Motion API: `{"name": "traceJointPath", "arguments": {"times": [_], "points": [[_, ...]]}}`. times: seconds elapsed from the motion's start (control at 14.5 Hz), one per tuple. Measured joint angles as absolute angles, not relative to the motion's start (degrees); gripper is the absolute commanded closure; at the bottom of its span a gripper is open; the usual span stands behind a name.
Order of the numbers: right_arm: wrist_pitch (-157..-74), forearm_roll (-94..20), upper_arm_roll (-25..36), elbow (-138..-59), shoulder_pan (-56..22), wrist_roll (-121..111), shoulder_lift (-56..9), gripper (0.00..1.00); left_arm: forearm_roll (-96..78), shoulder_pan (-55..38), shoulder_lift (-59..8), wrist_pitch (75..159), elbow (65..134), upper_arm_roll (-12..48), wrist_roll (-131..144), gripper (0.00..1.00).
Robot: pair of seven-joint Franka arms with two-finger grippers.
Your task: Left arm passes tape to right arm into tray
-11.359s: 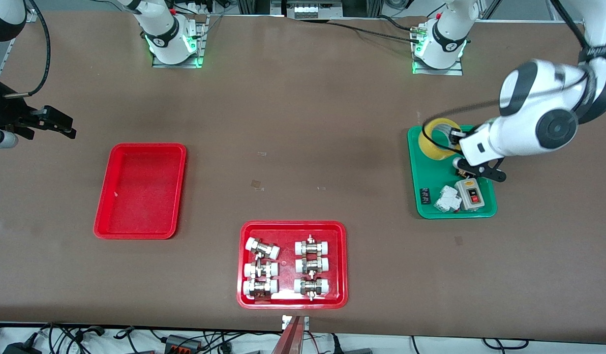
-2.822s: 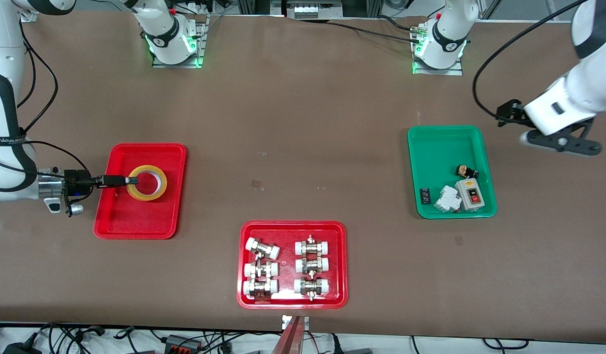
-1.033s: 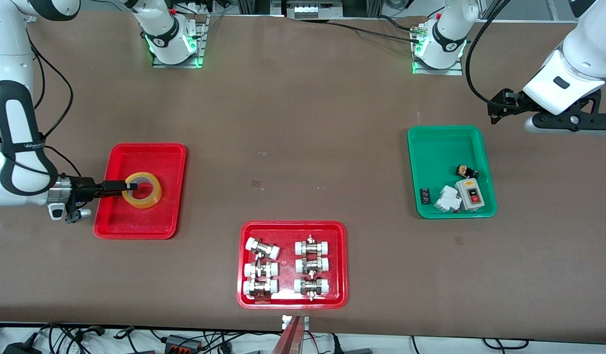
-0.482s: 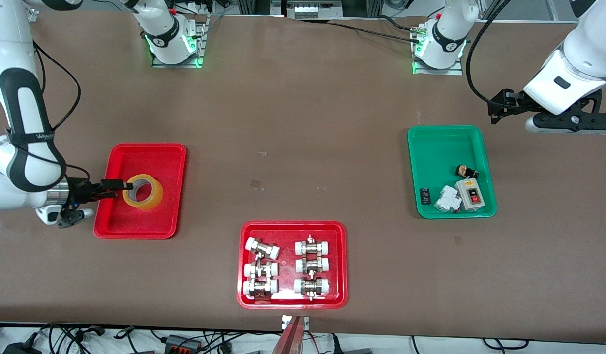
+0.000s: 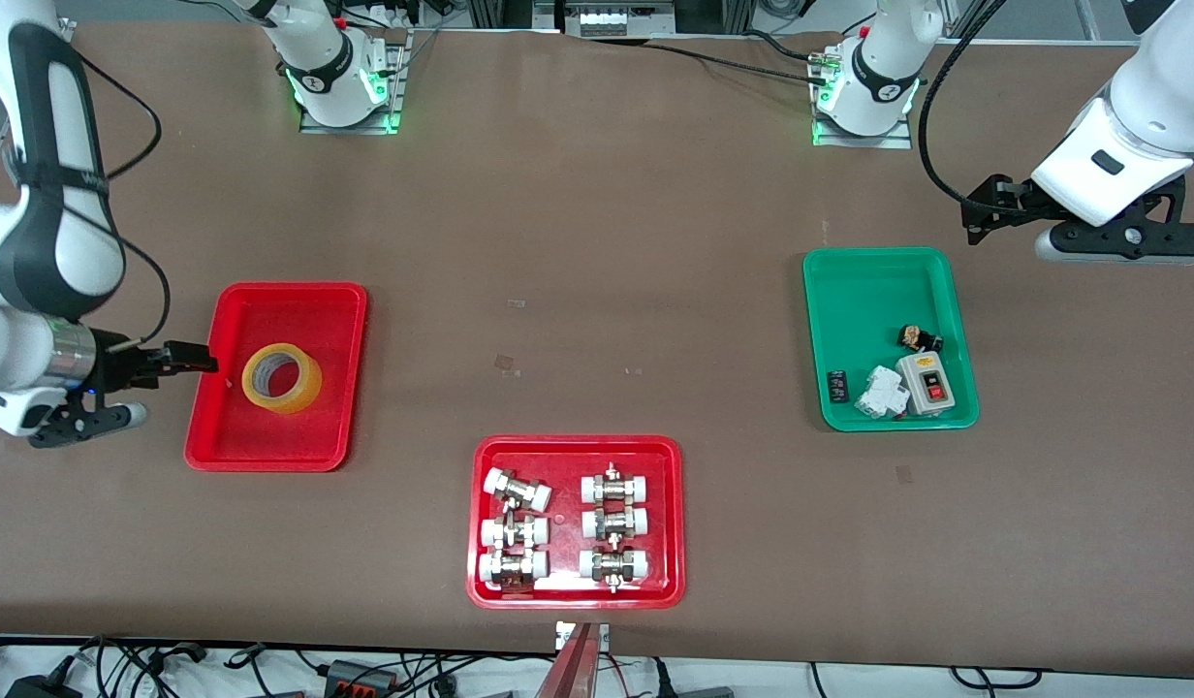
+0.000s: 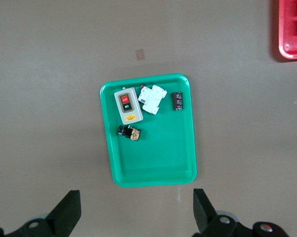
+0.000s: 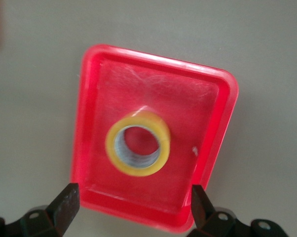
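The right tool (image 5: 202, 359) is hovering over the edge of the tray (image 5: 292, 296) at the right arm's end of the tabletop (image 5: 597, 242), and we are seeing its fingers (image 7: 64, 205) standing wide apart with nothing between them. The tape (image 5: 281, 377) is lying flat on the tray's red floor, near the middle, apart from the tool and with its pale core facing up. In the right wrist view we are looking down on the tape (image 7: 137, 143) framed between the spread fingers, with the tray (image 7: 96, 69) all around it. The left tool (image 5: 980, 211) is waiting in the air over the bare tabletop just beside the green tray (image 5: 873, 281), toward the left arm's end of the tabletop, and its fingers (image 6: 67, 212) are also standing wide and empty. The green tray is carrying a grey switch box (image 5: 925, 382), a white breaker (image 5: 883, 392) and a few small dark parts. Nearer to the front camera than the tray, a second red tray (image 5: 578, 448) is holding white-capped metal fittings (image 5: 516, 490).
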State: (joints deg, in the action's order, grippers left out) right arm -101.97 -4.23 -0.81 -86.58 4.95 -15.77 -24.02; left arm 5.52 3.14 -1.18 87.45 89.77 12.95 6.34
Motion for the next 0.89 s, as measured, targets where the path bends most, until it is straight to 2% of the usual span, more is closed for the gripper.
{"name": "traceJointPath", "arguments": {"times": [0.28, 0.48, 0.89], "points": [[-94.08, -3.95, -0.95, -85.54, 3.22, -6.37, -16.15, 0.00, 4.91, 3.17, -1.18, 87.35, 89.77, 12.94, 6.34, 0.00], [-89.61, -2.13, -0.38, -80.56, 3.33, -5.61, -14.88, 0.00, 4.77, 3.20, -1.18, 87.26, 89.77, 12.94, 6.34, 0.00], [-92.88, 1.28, -0.31, -78.19, 3.28, -2.51, -15.11, 0.00, 4.68, 3.22, -1.18, 87.19, 89.77, 12.94, 6.34, 0.00]]}}
